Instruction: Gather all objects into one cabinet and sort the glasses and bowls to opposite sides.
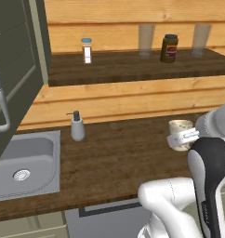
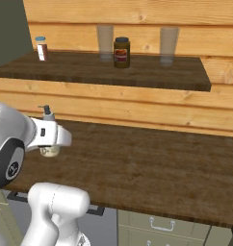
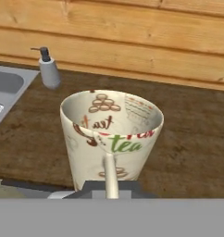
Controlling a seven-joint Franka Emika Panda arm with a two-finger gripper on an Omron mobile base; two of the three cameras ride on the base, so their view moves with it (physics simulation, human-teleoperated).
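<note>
Tumbler (image 3: 111,139) upright in pincer (image 3: 109,183), mouth upward

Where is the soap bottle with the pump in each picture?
Left base view: soap dispenser stands on the counter, left of centre, just right of the sink.
Right base view: its pump top peeks over the arm, far left.
Hand view: upper left.
Shared landmark: the wooden wall behind it.
</note>
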